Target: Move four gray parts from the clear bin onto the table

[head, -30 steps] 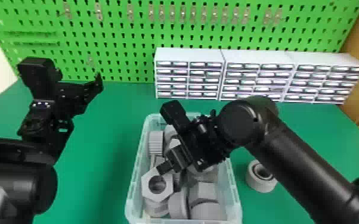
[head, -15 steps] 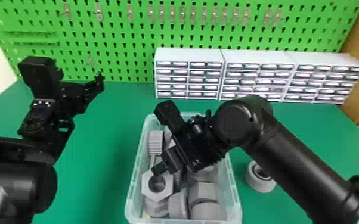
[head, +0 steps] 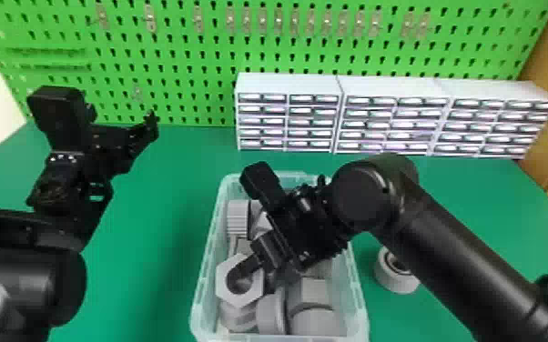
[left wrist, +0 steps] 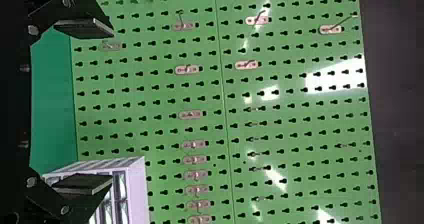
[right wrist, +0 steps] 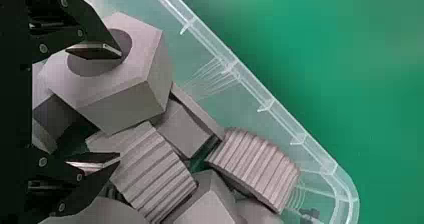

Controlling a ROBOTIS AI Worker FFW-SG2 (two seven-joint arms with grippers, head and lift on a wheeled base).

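Observation:
The clear bin (head: 360, 291) holds several gray parts. My right gripper (head: 259, 268) is low over the bin, beside a gray hex nut (head: 252, 291). In the right wrist view, my right gripper (right wrist: 120, 106) stands open; one finger overlaps the hole of the hex nut (right wrist: 135, 89), the other lies by a ribbed gray part (right wrist: 155, 174). A second ribbed part (right wrist: 255, 169) rests near the bin wall. My left gripper (head: 150, 127) is parked over the table's left side, and in the left wrist view the left gripper (left wrist: 107, 106) is open with nothing between its fingers.
A gray ring-shaped part (head: 396, 273) sits on the green table (head: 150, 291) right of the bin, partly behind my right arm. White drawer cabinets (head: 286, 84) stand at the back before a green pegboard (head: 186, 82).
My right gripper has turned and shifted slightly toward the hex nut, with one finger now at its hole. The left arm has barely moved.

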